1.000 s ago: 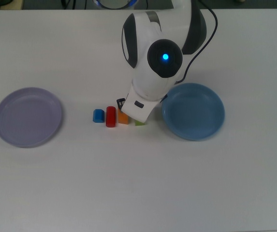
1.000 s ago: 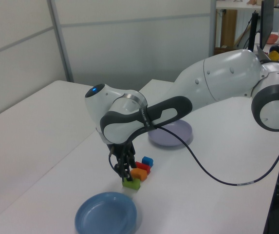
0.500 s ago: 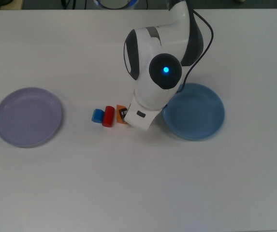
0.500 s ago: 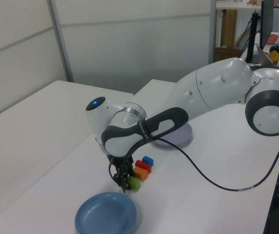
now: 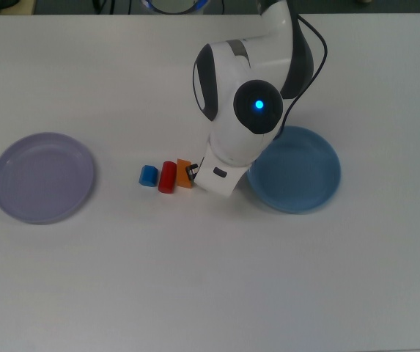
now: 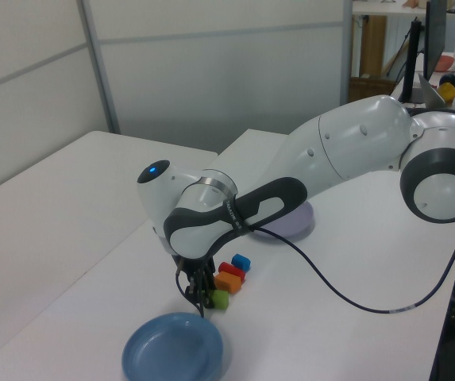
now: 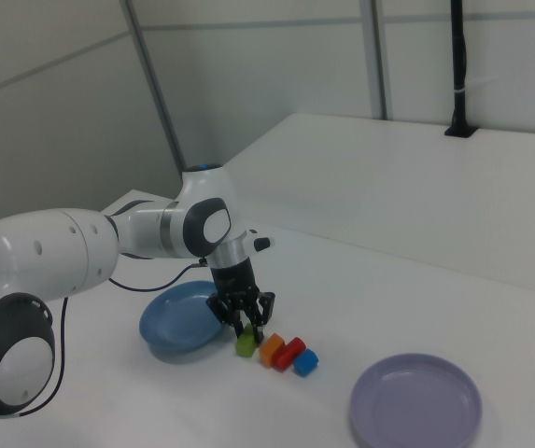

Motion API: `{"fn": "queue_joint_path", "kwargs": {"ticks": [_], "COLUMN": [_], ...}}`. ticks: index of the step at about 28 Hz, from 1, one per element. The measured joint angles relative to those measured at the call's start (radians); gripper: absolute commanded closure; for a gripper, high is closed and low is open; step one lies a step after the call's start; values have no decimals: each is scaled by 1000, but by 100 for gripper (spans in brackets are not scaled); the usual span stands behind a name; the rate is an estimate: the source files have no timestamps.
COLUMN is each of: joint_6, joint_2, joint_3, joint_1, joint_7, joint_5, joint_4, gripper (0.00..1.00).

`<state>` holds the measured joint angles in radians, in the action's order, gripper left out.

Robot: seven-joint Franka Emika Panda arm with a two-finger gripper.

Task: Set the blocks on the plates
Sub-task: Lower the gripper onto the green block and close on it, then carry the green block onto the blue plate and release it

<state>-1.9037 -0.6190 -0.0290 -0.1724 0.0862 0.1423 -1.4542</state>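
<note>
Gripper (image 7: 246,326) down over green block (image 7: 246,345), fingers closing astride it, not clamped. Orange (image 7: 272,350), red (image 7: 288,355), blue (image 7: 305,362) blocks beside it; blue plate (image 7: 174,327) just behind, lavender plate (image 7: 416,403) well apart.

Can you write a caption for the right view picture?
Robot gripper reaches down over the lime-green block beside the sky blue plate.
</note>
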Motion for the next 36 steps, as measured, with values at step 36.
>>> {"fn": "queue_joint_path", "kwargs": {"ticks": [36], "joint_6": [-27], "joint_2": [40], "joint_3": [-103], "joint_1": [-122], "joint_7": [-28], "joint_5": [-16], "joint_4": [19], "gripper": [100]}}
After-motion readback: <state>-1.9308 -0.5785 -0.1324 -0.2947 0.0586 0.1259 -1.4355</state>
